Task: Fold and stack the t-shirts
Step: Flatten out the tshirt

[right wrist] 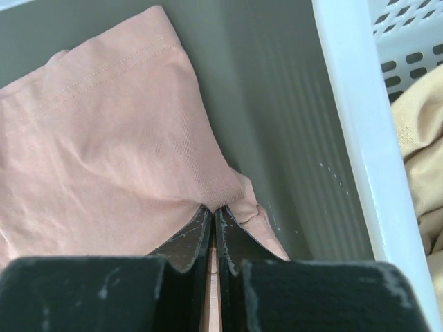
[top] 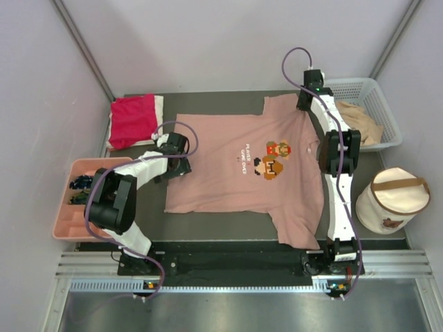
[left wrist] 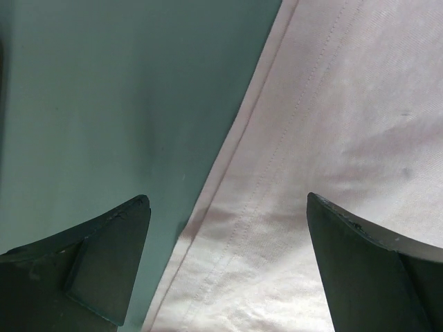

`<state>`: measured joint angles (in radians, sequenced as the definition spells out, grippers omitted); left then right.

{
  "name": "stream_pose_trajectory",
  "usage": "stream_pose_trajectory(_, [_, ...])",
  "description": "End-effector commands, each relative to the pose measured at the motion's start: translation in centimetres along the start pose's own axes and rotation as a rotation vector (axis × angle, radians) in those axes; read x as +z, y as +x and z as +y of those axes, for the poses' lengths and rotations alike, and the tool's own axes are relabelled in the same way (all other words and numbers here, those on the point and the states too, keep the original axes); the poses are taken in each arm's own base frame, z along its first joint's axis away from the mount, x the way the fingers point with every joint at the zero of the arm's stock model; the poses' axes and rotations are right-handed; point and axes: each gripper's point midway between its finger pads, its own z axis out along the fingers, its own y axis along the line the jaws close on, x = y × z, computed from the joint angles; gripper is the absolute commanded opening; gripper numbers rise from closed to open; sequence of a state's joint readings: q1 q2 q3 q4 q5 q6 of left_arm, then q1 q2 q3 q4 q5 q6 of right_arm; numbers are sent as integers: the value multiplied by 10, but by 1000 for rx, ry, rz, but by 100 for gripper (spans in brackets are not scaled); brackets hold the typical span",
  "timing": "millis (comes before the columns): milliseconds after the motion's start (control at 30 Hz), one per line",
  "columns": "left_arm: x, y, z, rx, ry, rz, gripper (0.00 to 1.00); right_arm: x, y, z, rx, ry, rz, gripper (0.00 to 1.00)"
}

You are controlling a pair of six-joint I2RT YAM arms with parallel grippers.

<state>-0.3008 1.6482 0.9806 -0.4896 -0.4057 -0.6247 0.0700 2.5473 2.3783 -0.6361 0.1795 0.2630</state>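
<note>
The dusty-pink t-shirt (top: 242,166) with a pixel-art print lies spread flat on the table, face up. My right gripper (top: 306,101) is shut on its far right sleeve; the right wrist view shows the pink cloth (right wrist: 124,138) pinched between the closed jaws. My left gripper (top: 181,166) is open over the shirt's left hem; the left wrist view shows the stitched hem (left wrist: 291,207) between the spread fingers (left wrist: 111,263), which hold nothing. A folded red t-shirt (top: 133,119) lies on a white one (top: 158,105) at the far left. A tan t-shirt (top: 361,122) lies in the basket.
A white mesh basket (top: 367,88) stands at the far right, its wall (right wrist: 360,124) close beside my right gripper. A round cream bag with a brown strap (top: 391,199) sits at the right. A pink tray (top: 66,228) with small dark items sits at the left.
</note>
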Motion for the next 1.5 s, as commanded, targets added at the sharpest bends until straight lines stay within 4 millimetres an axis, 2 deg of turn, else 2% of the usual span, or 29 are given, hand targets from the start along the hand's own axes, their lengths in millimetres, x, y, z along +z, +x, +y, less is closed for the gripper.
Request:
stream_pose_trajectory(0, [3, -22, -8, -10, 7, -49, 99, -2, -42, 6, 32, -29, -139, 0])
stream_pose_trajectory(367, [12, -19, -11, -8, -1, -35, 99, 6, -61, 15, 65, -70, -227, 0])
stream_pose_trajectory(500, [13, -16, -9, -6, -7, -30, 99, 10, -61, 17, 67, -74, -236, 0])
stream_pose_trajectory(533, [13, -17, -9, -7, -6, -34, 99, 12, -58, 18, 64, -80, -228, 11])
stream_pose_trajectory(567, [14, -16, -8, -4, -9, -32, 99, 11, -58, 19, 59, -82, -227, 28])
stream_pose_trajectory(600, [14, -15, -8, -4, -10, -31, 99, 11, -57, 18, 57, -82, -223, 57])
stream_pose_trajectory(667, [13, -15, -8, -5, -7, -32, 99, 0, -67, 18, 60, -84, -255, 74])
stream_pose_trajectory(700, [13, -16, -8, -8, -8, -32, 99, 2, -59, 15, 56, -77, -240, 85])
stream_pose_trajectory(800, [10, -16, -7, -9, -5, -34, 99, -22, -79, 16, 56, -95, -285, 97])
stream_pose_trajectory(833, [7, -18, -7, -12, -1, -40, 99, -28, -83, 20, 53, -110, -291, 98])
stream_pose_trajectory(867, [6, -19, -7, -12, 1, -43, 99, -41, -93, 22, 55, -126, -310, 99])
stream_pose_trajectory(967, [0, -22, -6, -15, 10, -52, 99, -62, -102, 32, 44, -190, -317, 99])
stream_pose_trajectory(1000, [-3, -23, -6, -16, 13, -57, 99, -77, -110, 36, 42, -217, -331, 99])
stream_pose_trajectory(1100, [-13, -30, -5, -23, 31, -78, 99, -103, -113, 56, 17, -320, -327, 99])
stream_pose_trajectory(1167, [-17, -30, -4, -25, 35, -81, 99, -113, -109, 65, 7, -372, -313, 99])
stream_pose_trajectory(1233, [-22, -31, -3, -31, 48, -86, 99, -137, -109, 79, -8, -437, -312, 99])
stream_pose_trajectory(1300, [-28, -32, -2, -38, 60, -95, 99, -146, -94, 90, -28, -470, -276, 99])
stream_pose_trajectory(1333, [-30, -31, -2, -39, 65, -95, 99, -166, -99, 92, -42, -477, -294, 99])
stream_pose_trajectory(1367, [-31, -31, -1, -40, 68, -95, 99, -163, -80, 92, -50, -462, -249, 99])
stream_pose_trajectory(1400, [-35, -32, 0, -44, 73, -103, 99, -174, -74, 96, -58, -456, -246, 99])
stream_pose_trajectory(1433, [-37, -33, 0, -44, 77, -106, 99, -195, -80, 89, -45, -419, -277, 99])
stream_pose_trajectory(1467, [-40, -32, 0, -45, 87, -102, 99, -194, -57, 83, -45, -381, -225, 99])
